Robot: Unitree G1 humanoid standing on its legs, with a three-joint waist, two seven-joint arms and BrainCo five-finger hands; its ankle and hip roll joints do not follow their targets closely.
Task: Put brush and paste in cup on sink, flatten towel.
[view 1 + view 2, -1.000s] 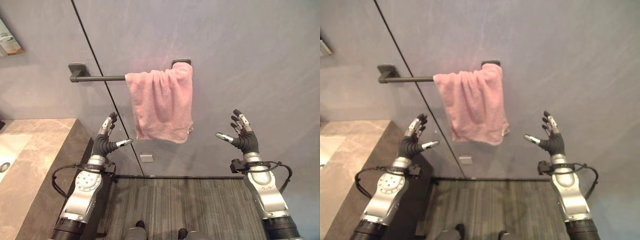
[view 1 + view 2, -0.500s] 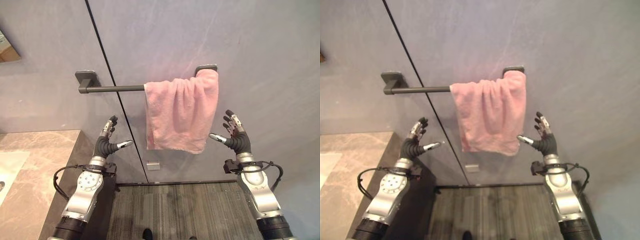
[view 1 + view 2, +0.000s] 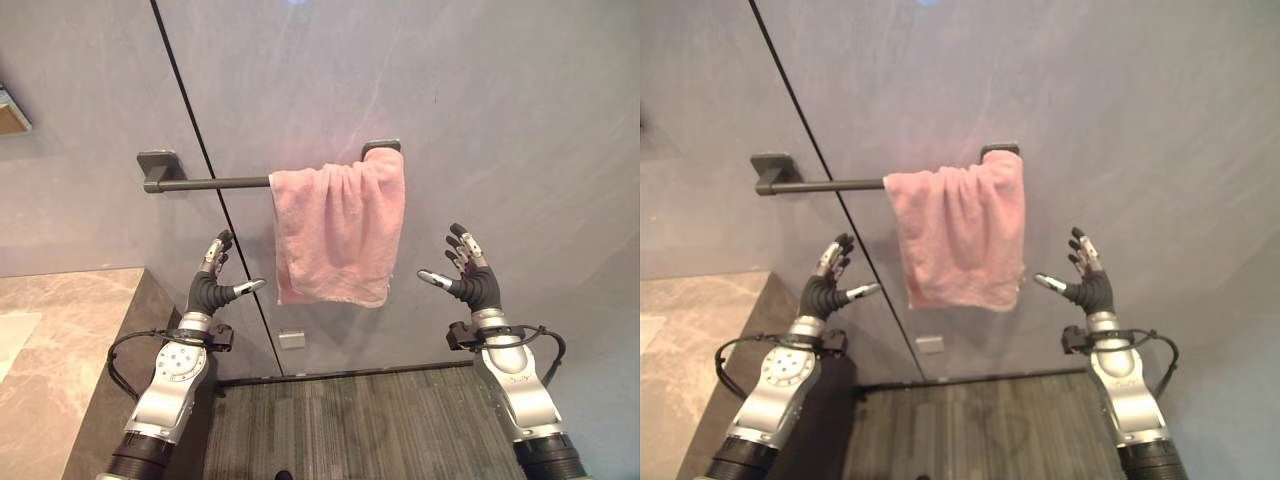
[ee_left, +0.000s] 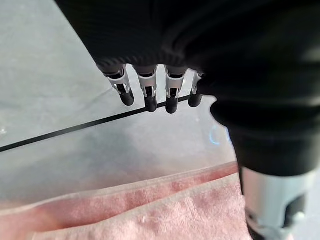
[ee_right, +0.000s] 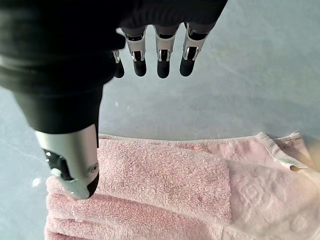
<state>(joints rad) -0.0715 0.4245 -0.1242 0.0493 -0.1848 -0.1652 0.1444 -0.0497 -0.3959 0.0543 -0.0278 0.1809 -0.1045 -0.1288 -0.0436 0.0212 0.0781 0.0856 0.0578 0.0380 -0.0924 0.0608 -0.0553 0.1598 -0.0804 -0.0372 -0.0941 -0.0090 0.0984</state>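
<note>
A pink towel (image 3: pixel 338 235) hangs bunched at the right end of a dark wall rail (image 3: pixel 205 183). My left hand (image 3: pixel 211 286) is raised below and left of the towel, fingers straight, thumb pointing toward it, holding nothing. My right hand (image 3: pixel 470 277) is raised at the towel's lower right, a short gap away, also open and empty. The towel's folds (image 5: pixel 165 195) show past the right hand's thumb in the right wrist view. In the left wrist view, the towel (image 4: pixel 150 210) lies past the open fingers (image 4: pixel 150 97).
A brown marble sink counter (image 3: pixel 60 340) lies at the lower left. A dark vertical seam (image 3: pixel 215 190) runs down the grey wall behind the rail. A small grey plate (image 3: pixel 291 340) sits low on the wall. Striped dark flooring (image 3: pixel 350 425) lies below.
The camera has shifted, so the towel and rail now sit further left in the picture. Both hands stay raised and open in much the same pose beside the towel.
</note>
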